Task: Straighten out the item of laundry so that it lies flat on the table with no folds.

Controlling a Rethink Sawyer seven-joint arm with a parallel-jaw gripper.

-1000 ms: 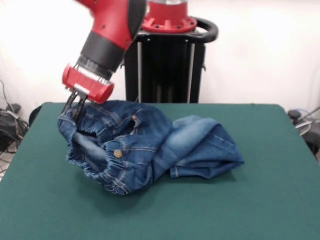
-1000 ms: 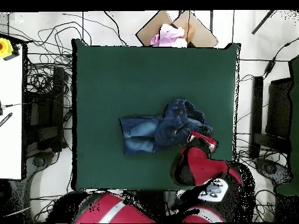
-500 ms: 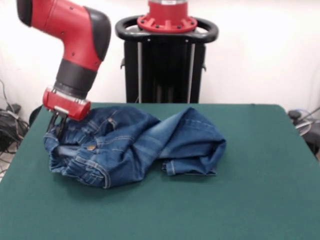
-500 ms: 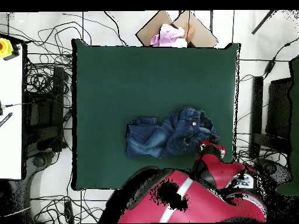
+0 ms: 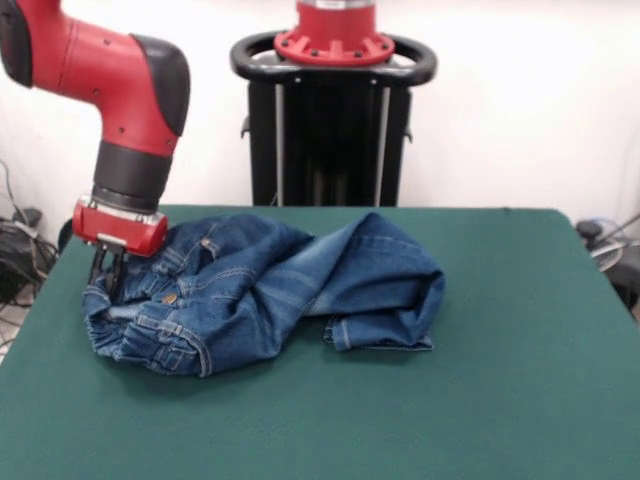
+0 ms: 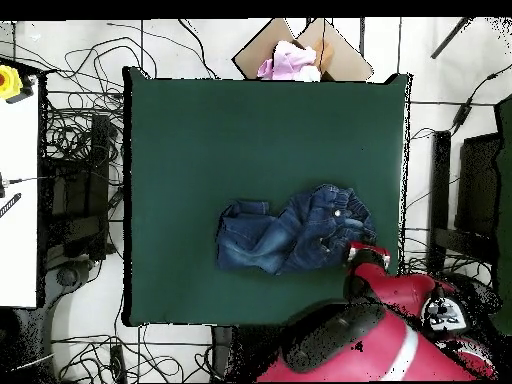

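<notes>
The gripper (image 5: 105, 275) sits at the surface's (image 5: 520, 400) left edge, its jaws seemingly pinched on the waistband of the jeans (image 5: 260, 290), though I cannot tell for sure. Dragging further could pull denim over that edge, and the legs remain doubled mid-surface. One pair of jeans, one gripper.

Jeans (image 5: 270, 290) (image 6: 295, 233): small blue denim, faded patches, crumpled, not flat. In the front view, gathered waistband bunched at left with a button showing, legs folded over to the right, a hem facing near. They lie on the green table (image 5: 480, 400) (image 6: 230, 130), toward its far left.
</notes>
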